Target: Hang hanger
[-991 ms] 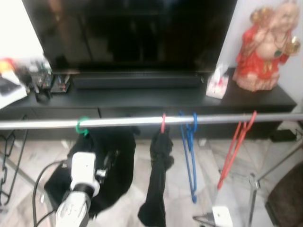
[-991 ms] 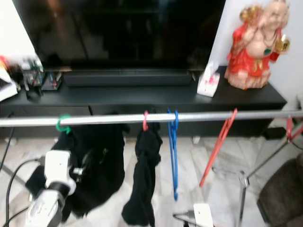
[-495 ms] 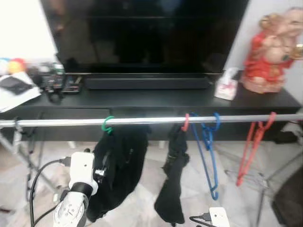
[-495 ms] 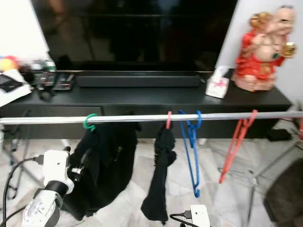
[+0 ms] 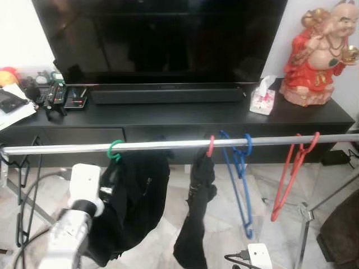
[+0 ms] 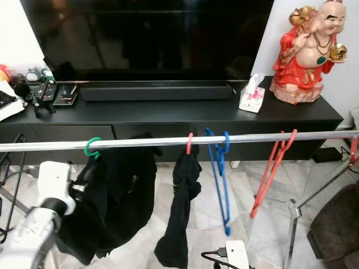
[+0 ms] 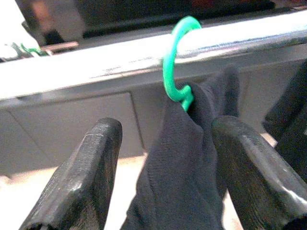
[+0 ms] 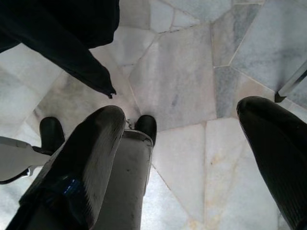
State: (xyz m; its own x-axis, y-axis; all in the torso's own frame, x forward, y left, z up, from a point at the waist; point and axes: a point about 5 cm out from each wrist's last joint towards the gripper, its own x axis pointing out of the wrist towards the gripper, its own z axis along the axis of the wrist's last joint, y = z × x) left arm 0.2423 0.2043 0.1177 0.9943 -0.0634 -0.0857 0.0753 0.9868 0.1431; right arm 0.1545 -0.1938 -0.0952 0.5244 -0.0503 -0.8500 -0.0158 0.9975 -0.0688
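A green hanger hook (image 5: 115, 150) rests over the silver rail (image 5: 168, 145), carrying a black garment (image 5: 137, 207). My left gripper (image 7: 165, 127) is just below the hook (image 7: 175, 62), open, its two black fingers (image 7: 91, 163) spread on either side of the garment's neck. In the eye views the left wrist (image 5: 84, 188) sits against the garment's left edge. My right gripper (image 8: 182, 110) hangs low, open and pointing at the marble floor, with its wrist (image 5: 259, 255) at the bottom of the eye view.
On the same rail hang a red hook with a dark cloth (image 5: 193, 224), a blue hanger (image 5: 241, 185) and a red hanger (image 5: 291, 174). Behind stand a black console (image 5: 179, 119), a TV (image 5: 162, 39), a statue (image 5: 317, 53) and a tissue box (image 5: 262, 101). A rack leg (image 5: 305, 221) stands at the right.
The camera has swung and sharpened. Relative to the green hook, my left wrist has shifted left and slightly up. The hanger stays on the rail.
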